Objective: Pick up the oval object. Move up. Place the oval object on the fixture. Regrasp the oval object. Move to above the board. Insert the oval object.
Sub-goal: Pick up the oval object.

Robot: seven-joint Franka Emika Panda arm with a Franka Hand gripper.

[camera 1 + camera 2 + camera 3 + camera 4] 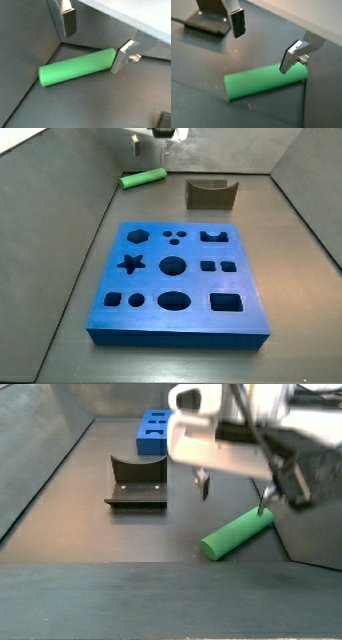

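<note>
I'm on the pick-up: my gripper [264, 45] hangs over the oval object [264, 82], jaws spread and empty; next I descend to straddle it, then close.

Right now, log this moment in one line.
phase: pre-grasp | end effector: open, above bright green oval rod | rod: lying on floor | olive-brown notched fixture: empty

We see the oval object [237, 532] lying flat on the floor near the corner — the gripper [235, 492] hangs just above its far end, fingers open. The fixture [136, 482] stands beside it (well apart), and the board [178, 278] lies beyond the fixture.
</note>
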